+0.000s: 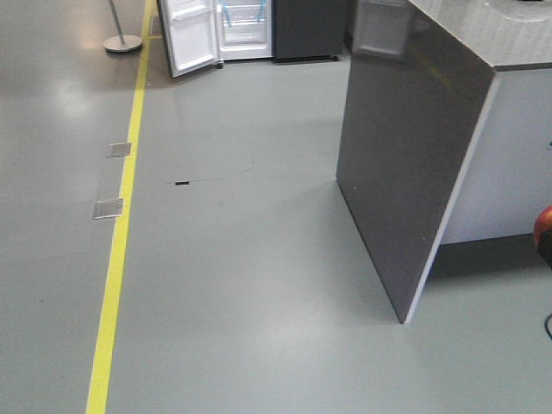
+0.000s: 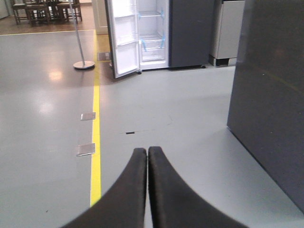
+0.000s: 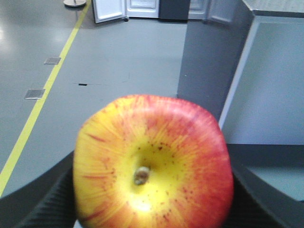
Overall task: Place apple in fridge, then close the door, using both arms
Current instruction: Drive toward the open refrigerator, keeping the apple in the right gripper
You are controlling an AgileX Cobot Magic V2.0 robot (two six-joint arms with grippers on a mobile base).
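Dark grey outside and white within, the tall fridge (image 1: 259,30) stands at 12 o'clock in the front view, far across the grey floor (image 1: 250,259). Its narrow white-lined door (image 1: 188,36) is swung wide open toward 11 o'clock. A dark grey counter block (image 1: 405,164) fills the frame from 1 to 3 o'clock. A yellow floor line (image 1: 121,216) runs from 11 down to 7 o'clock. At 3 o'clock a red sliver of the shiny red-and-yellow apple (image 1: 543,228) shows at the edge.

In the left wrist view, the fridge's clear shelves and drawer (image 2: 153,43) carry blue tape. The door's shelf bins (image 2: 126,35) are too small to show any contents. The left gripper (image 2: 147,152) has its black fingers (image 2: 135,190) pressed together with nothing between them. A round-based metal stand (image 2: 83,64) sits at 10 o'clock.

In the right wrist view, the apple fills the centre, stem facing the camera, clamped between the right gripper's (image 3: 153,202) ridged black fingers (image 3: 45,204). The fridge lies well apart at 12 o'clock, and the counter block rises at 2 o'clock.
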